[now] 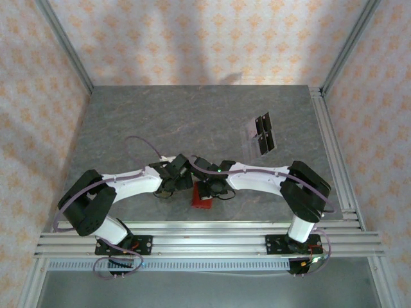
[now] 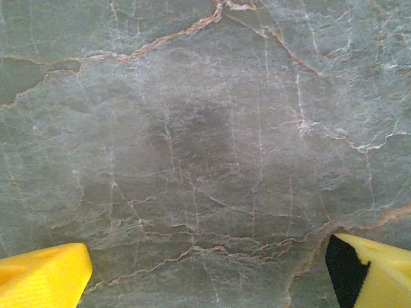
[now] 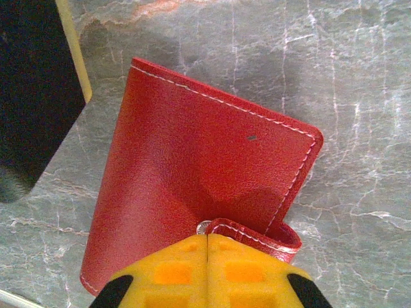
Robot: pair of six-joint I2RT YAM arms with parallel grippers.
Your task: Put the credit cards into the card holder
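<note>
Right gripper point(image 3: 207, 269) closed at the card holder point(image 3: 192, 186) snap tab; left gripper point(image 2: 205, 276) open over the table point(image 1: 160, 122).
Card holder lies flat and folded near the table's front edge, between the two wrists, and sits skewed in the right wrist view. Right fingers are pressed together with their tips at the curled tab; can't tell if the tab is pinched. A black yellow-edged part point(image 3: 35, 96) is just beside the holder's upper left corner. Left fingers point(image 2: 45, 276) are spread wide, with only stone between them. Credit cards point(image 1: 262, 133) sit back right, near the right edge rails point(image 1: 334, 160) and well apart from the holder. Open tabletop lies behind and to the left.
</note>
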